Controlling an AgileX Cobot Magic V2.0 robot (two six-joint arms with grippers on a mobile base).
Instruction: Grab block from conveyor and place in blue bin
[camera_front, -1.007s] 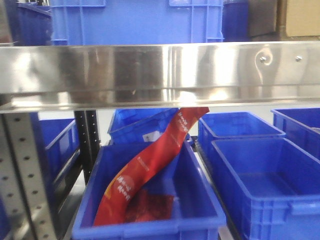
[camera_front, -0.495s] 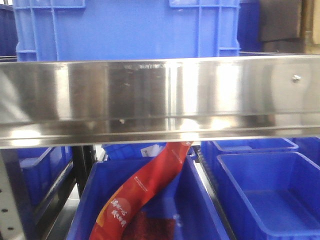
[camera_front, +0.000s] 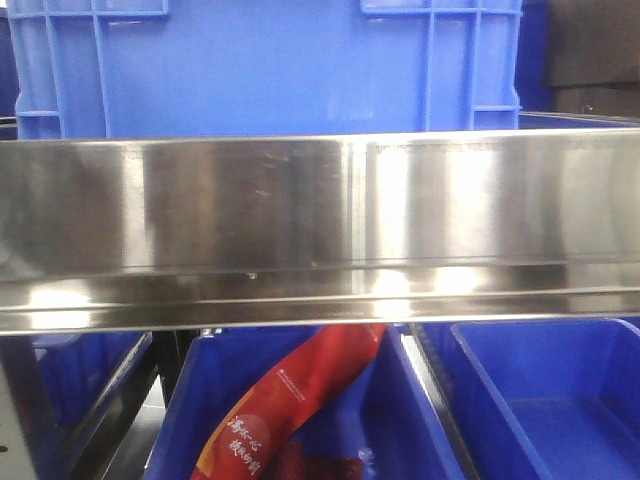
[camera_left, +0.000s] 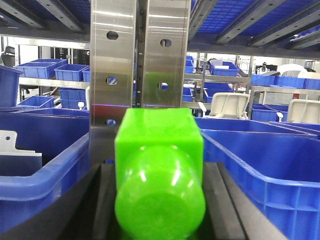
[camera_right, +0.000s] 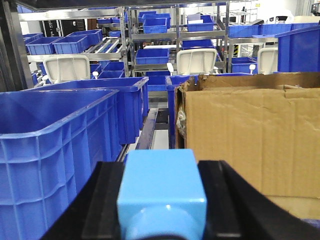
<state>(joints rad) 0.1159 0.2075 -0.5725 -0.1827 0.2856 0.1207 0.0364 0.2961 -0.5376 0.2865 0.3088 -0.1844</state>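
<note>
The left end effector (camera_left: 159, 172) is clamped on a green block (camera_left: 159, 145). Its dark fingers (camera_left: 102, 200) press the block at nine and three o'clock. A rounded green bulge faces the left wrist camera. Directly behind the block, at twelve o'clock, rises a steel upright (camera_left: 137, 55) punched with holes. A blue bin (camera_left: 45, 167) sits at nine o'clock of the block and another blue tub (camera_left: 260, 165) at three o'clock, both close by. The block is not inside either.

The right end effector (camera_right: 162, 172) is closed on a light-blue block (camera_right: 162, 185), with a black finger (camera_right: 100, 200) tight on each side. At three o'clock stands an open cardboard box (camera_right: 250, 140). At nine o'clock is a tall blue crate (camera_right: 50, 145), with more racks of blue containers far behind.

From the front, a polished steel shelf rail (camera_front: 320, 230) runs straight across the middle. A big blue container (camera_front: 270, 65) stands on the shelf at twelve o'clock. Under the rail at six o'clock, a lower blue bin (camera_front: 398, 410) holds a red packet (camera_front: 300, 395) leaning up toward the rail. A neighbouring bin (camera_front: 540, 400) lies at four o'clock. Neither arm shows in this view.
</note>
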